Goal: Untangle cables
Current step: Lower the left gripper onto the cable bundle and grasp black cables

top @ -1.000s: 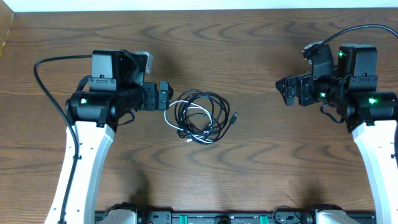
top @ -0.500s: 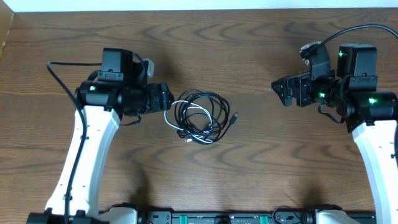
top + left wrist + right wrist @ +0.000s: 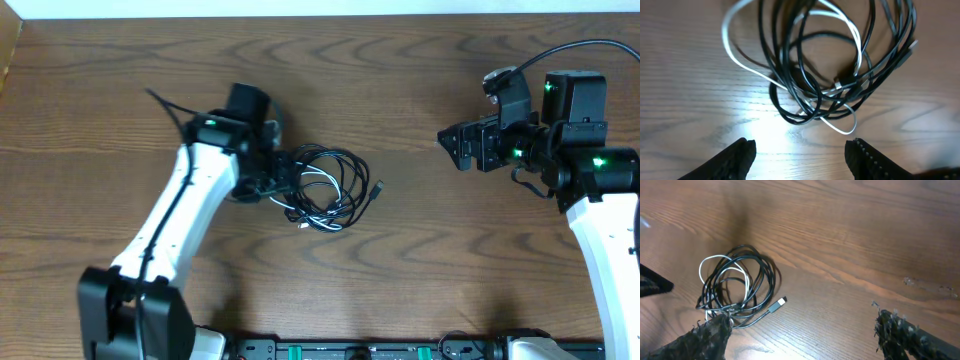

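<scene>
A tangled bundle of cables (image 3: 325, 187) lies on the wooden table: black loops with one short white cord wound through them and a plug end (image 3: 377, 187) sticking out right. In the left wrist view the cables (image 3: 815, 65) fill the upper half, just beyond my fingers. My left gripper (image 3: 800, 160) is partly open and empty, hovering at the bundle's left edge (image 3: 270, 180). My right gripper (image 3: 448, 145) is open and empty, well right of the bundle. In the right wrist view the cables (image 3: 737, 287) lie at the lower left, and the gripper (image 3: 802, 335) is apart from them.
The brown wooden table (image 3: 400, 260) spreads around the bundle. A thick black cord (image 3: 590, 45) runs from the right arm at the back right. The arm bases stand along the front edge (image 3: 350, 350).
My left arm has moved down and slightly right, its gripper starting to close at the bundle's left edge. The right arm has barely moved. The cables have not shifted.
</scene>
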### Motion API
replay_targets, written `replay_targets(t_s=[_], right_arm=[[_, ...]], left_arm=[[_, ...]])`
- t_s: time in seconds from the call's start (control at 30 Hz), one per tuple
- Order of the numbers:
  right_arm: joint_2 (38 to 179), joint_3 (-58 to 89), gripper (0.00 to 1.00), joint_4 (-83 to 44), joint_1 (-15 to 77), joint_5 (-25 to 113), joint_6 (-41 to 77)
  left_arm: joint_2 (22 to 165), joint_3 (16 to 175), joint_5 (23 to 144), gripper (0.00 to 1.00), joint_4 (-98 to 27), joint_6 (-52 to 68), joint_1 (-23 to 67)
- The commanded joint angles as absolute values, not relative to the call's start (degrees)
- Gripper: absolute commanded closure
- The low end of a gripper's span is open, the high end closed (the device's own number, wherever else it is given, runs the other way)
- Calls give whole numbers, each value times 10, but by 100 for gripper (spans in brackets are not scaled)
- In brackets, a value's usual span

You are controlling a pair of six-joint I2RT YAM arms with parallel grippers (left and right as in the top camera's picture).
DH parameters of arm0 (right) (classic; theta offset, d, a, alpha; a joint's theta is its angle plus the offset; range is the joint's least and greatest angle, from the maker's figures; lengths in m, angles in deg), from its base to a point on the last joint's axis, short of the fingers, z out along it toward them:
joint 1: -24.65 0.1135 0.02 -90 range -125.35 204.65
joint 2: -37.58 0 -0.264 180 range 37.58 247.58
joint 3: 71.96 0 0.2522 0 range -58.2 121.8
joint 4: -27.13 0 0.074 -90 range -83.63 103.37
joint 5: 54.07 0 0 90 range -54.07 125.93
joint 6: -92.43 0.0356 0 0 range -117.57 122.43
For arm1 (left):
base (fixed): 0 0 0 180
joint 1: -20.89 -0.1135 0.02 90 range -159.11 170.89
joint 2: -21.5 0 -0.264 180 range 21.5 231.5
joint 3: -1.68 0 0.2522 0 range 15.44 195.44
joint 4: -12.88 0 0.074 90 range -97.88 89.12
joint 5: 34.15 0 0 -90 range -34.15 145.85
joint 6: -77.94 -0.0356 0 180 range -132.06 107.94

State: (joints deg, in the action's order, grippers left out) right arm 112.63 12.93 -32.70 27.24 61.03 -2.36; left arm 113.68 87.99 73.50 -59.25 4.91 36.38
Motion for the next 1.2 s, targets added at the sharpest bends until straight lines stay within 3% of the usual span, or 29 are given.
replay_targets(t_s=[0.0,0.33,0.57,0.73,1.17], right_arm=[[1126,142,10,-328,277,616,-19],[1126,142,10,-332,277,616,-19],[1126,142,11,-341,277,616,-19],[1126,141,10,-340,277,616,-19],[1126,141,10,-339,277,609,-19]], left_arm=[[1158,876,717,39,-595,43,387],[1206,875,717,53,-584,-175,438],[1250,875,707,56,-584,-204,437],[1280,875,702,67,-573,-206,437],[1330,875,717,73,-560,-206,437]])
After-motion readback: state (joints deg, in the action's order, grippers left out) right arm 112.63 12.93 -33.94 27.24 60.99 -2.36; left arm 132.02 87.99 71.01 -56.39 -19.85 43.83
